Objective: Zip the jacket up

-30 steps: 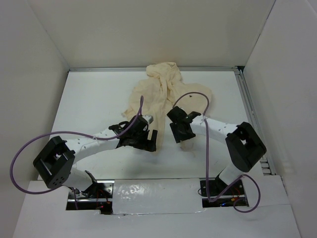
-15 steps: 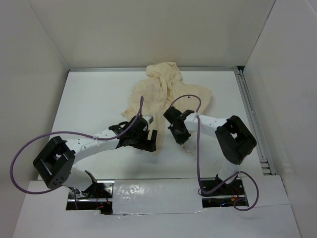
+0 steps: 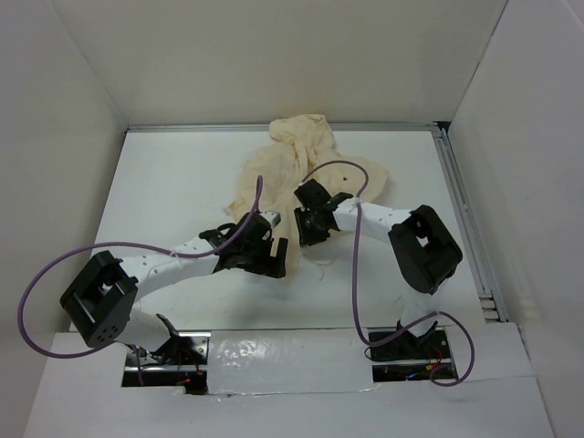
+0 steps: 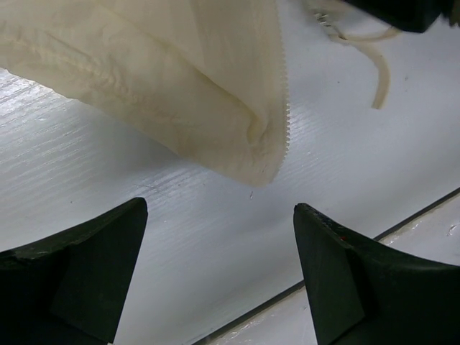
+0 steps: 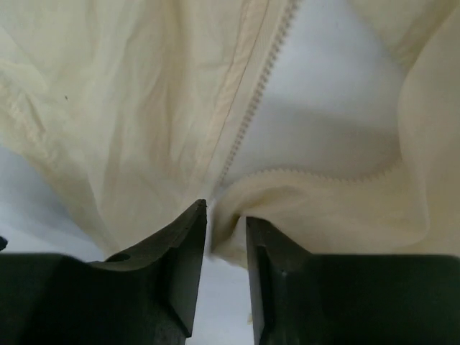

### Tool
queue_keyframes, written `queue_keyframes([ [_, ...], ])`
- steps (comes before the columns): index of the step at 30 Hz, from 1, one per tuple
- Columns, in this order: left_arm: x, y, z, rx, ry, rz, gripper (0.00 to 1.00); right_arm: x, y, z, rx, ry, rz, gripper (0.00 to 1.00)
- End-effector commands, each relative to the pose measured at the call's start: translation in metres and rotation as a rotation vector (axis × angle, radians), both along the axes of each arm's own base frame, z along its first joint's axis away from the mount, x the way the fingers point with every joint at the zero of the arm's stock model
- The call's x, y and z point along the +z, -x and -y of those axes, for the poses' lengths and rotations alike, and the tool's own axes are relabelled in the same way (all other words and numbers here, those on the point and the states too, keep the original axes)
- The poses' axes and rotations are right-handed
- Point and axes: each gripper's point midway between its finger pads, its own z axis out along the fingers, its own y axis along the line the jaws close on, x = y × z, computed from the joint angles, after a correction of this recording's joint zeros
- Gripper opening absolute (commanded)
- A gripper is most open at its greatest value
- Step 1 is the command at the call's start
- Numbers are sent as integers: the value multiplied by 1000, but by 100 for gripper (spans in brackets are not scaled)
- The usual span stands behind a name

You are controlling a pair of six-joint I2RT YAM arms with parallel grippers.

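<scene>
- Jacket [image 3: 290, 173] lies crumpled on the table [image 3: 164, 173], long axis running toward the far edge.
- Right jaws narrow, still parted and empty, just over the zip edges [image 5: 253, 100].
- Left jaws wide, empty; toothed corner [image 4: 277, 147] just ahead.

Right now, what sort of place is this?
Probably a robot test booth: flat white table boxed by plain white wall panels, two white-and-black jointed arms at its near edge, cream cloth hooded jacket on it.
</scene>
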Motion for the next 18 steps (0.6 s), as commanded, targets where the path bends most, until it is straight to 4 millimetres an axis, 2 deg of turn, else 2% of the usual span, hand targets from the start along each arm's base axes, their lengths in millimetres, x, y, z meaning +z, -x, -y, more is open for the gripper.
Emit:
queue_keyframes([
  [1,13,-8,-2,24,16,32,95,17,-32,-23,-132,-120,59,39],
  [6,13,-9,-4,31,27,26,95,20,-20,-8,-60,-31,75,53],
  [7,13,-9,-4,33,26,29,95,23,-16,-1,-53,1,89,53],
  [10,12,-9,-6,34,23,28,95,31,-8,2,23,49,133,53],
  [12,13,-9,-6,35,25,32,95,32,-3,-2,61,57,144,53],
  [15,15,-10,-7,40,24,33,95,27,3,-11,102,67,132,53],
  [18,15,-9,-9,45,16,34,95,18,6,-11,102,102,110,51],
])
